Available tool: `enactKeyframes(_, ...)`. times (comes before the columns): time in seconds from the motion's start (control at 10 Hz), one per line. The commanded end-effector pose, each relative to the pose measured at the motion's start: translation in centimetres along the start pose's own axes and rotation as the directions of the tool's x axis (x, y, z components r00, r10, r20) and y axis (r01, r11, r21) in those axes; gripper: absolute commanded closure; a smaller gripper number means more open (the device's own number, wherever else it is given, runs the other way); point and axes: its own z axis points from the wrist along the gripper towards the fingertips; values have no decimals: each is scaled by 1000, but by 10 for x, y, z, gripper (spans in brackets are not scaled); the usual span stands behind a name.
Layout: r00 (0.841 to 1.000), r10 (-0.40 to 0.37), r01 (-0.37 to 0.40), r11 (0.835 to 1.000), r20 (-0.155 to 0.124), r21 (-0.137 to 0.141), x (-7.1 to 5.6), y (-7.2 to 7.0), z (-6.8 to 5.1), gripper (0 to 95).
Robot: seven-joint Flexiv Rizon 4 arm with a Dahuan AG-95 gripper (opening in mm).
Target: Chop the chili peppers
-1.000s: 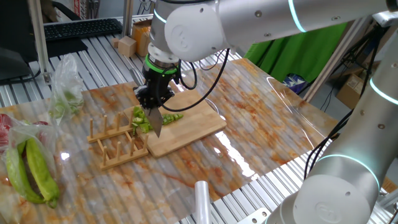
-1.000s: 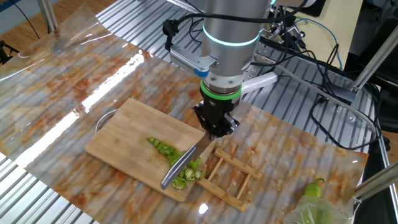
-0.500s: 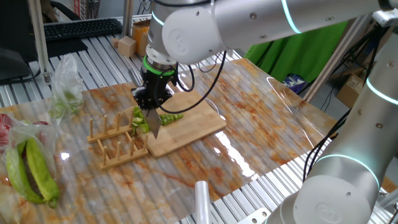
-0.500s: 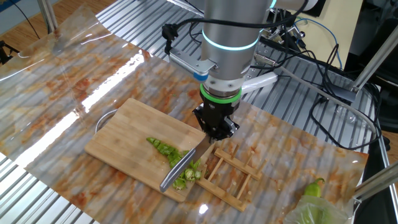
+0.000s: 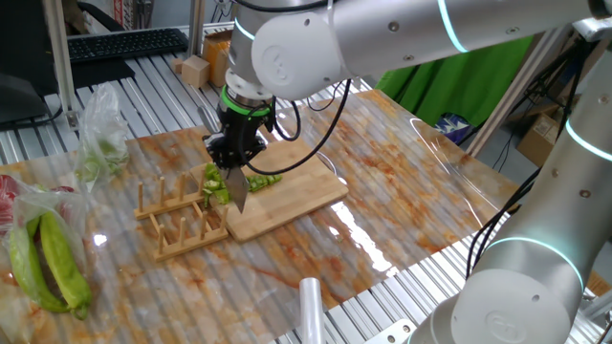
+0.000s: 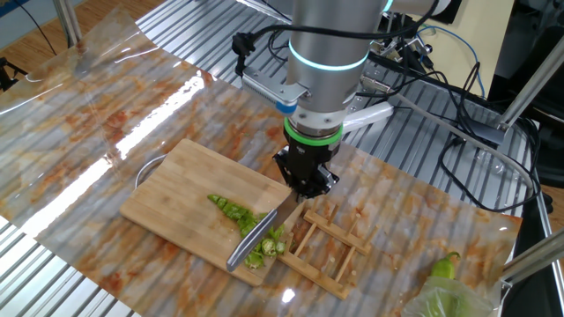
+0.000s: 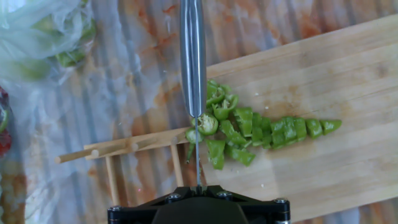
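Several chili peppers (image 7: pixel 249 130) slices behind the knife (image 7: pixel 193 59) blade, handle visible outside clamped jaws.

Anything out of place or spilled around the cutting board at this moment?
Mostly tidy. The green chili slices crowd the edge of the bamboo cutting board, and one slice sits at that edge against the wooden rack, under the steel knife blade. Nothing looks damaged.
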Motion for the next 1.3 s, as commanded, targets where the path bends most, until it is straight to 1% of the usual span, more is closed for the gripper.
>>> enactKeyframes(0.1,999,-47,46,999,13,12,1,-1,-2,950)
enactKeyframes(0.2,998,-61,61,998,12,6,1,-1,-2,950)
enactKeyframes(0.3,993,-120,120,993,9,7,1,-1,-2,950)
enactKeyframes(0.4,989,-147,147,989,5,-7,1,-1,-2,950)
enactKeyframes(0.5,987,-160,160,987,4,-9,1,-1,-2,950)
enactKeyframes(0.6,985,-171,171,985,1,-5,1,-1,-2,950)
enactKeyframes(0.7,986,-166,166,986,-4,5,1,-1,-2,950)
enactKeyframes(0.8,991,-130,130,991,-7,0,1,-1,-2,950)
enactKeyframes(0.9,995,-101,101,995,-6,-1,1,3,-1,950)
enactKeyframes(1.0,996,-85,85,996,-8,-2,2,7,0,950)
enactKeyframes(1.1,997,-76,76,997,-10,-14,2,9,-1,950)
enactKeyframes(1.3,998,-64,64,998,-4,-11,4,16,0,950)
